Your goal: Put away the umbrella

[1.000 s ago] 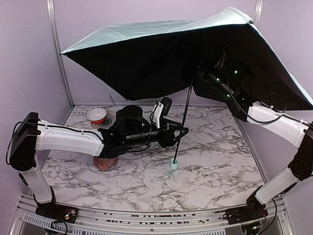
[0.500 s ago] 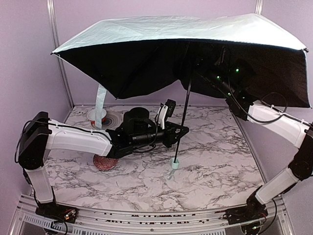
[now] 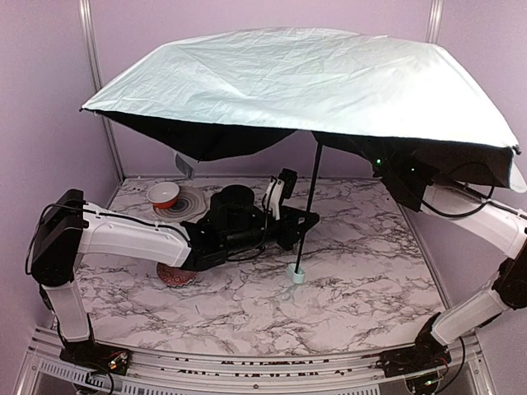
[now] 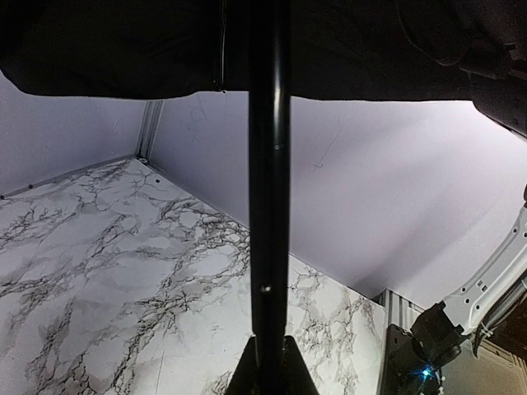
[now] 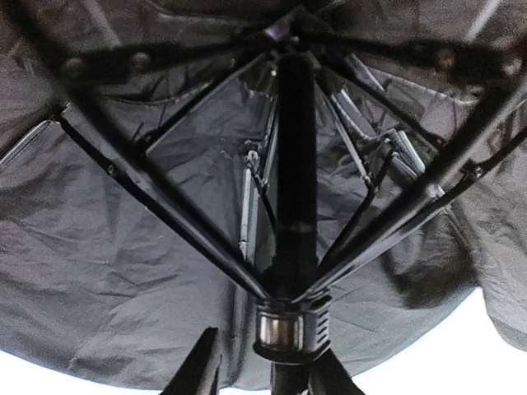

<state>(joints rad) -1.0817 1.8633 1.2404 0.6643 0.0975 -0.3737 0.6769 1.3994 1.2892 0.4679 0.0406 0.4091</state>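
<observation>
- Umbrella (image 3: 305, 82) takes up most of what we see: it is spread fully open, mint side up, and its canopy roofs nearly the whole table (image 3: 370, 271). We judge the job barely begun, since it has to be collapsed before it can go anywhere.
- Left arm (image 3: 132, 239) reaches low across the marble toward the middle, which puts its wrist level with the lower part of the pole.
- Right arm (image 3: 473, 218) rises from the right and disappears under the canopy edge, where the folding parts sit.
- Shaft (image 3: 313, 181) stands close to upright, tilted slightly, because it is propped at the bottom and held partway up.
- Left pincer (image 3: 306, 220) is clenched on that shaft, which its own camera shows running straight up from between the tips. We take this as the anchor that keeps the umbrella steady.
- Right pincer (image 5: 268, 370) sits just under the slider (image 5: 288, 327) where the ribs meet. Its fingers (image 5: 202, 362) flank the shaft with a bright gap on one side, so we read it as released, grasping nothing.
- Bowl (image 3: 163, 194) sits at the far left, well apart from the work.
- Handle (image 3: 296, 273) rests on the table, bearing the umbrella's weight.
</observation>
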